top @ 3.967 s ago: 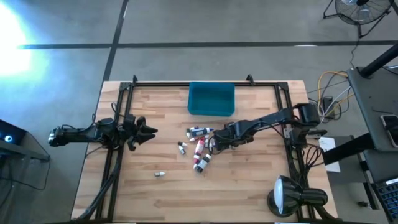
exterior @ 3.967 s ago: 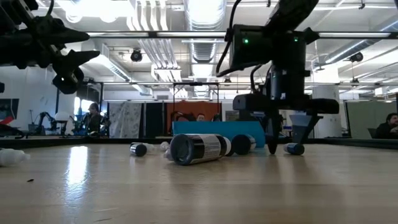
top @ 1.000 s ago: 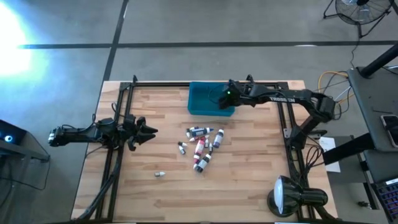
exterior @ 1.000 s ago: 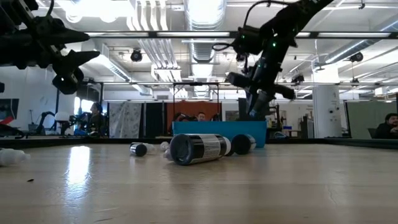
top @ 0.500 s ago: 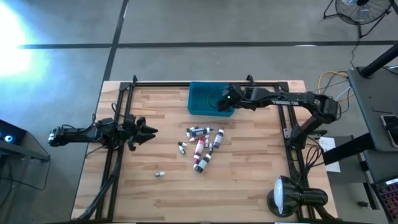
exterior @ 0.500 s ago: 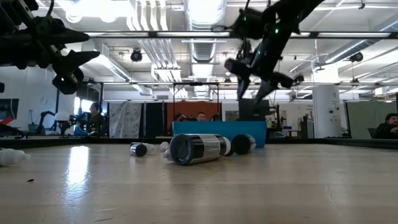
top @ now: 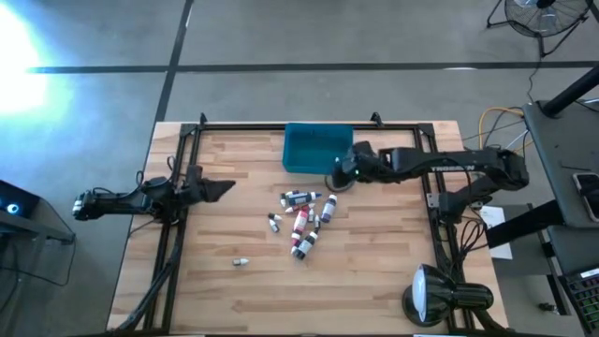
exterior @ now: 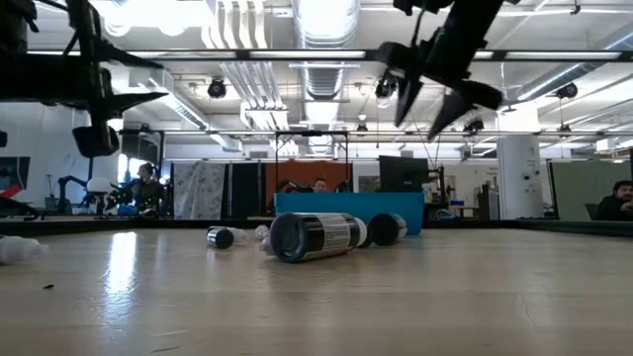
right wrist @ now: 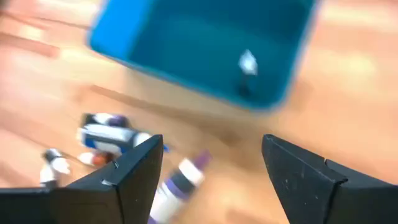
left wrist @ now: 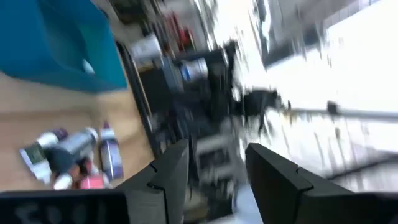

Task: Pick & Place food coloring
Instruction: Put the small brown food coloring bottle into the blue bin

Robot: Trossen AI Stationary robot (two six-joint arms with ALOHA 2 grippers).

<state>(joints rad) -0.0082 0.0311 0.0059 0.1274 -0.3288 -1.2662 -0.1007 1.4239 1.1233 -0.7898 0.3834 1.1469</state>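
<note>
The wooden table (top: 374, 271) stands on a grey concrete floor (top: 309, 37) with a dark line across it, and strong light falls on the floor at one side. A fan (top: 538, 14) and a round lamp (top: 432, 295) are near the table. Behind it is a big hall with ceiling ducts (exterior: 237, 74), bright lights, partitions (exterior: 203, 190) and seated people (exterior: 623, 201)

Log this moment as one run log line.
right tool: open, empty, beside teal bin | one bottle in bin | bottle pile on table | left tool: moving, table's left
</note>
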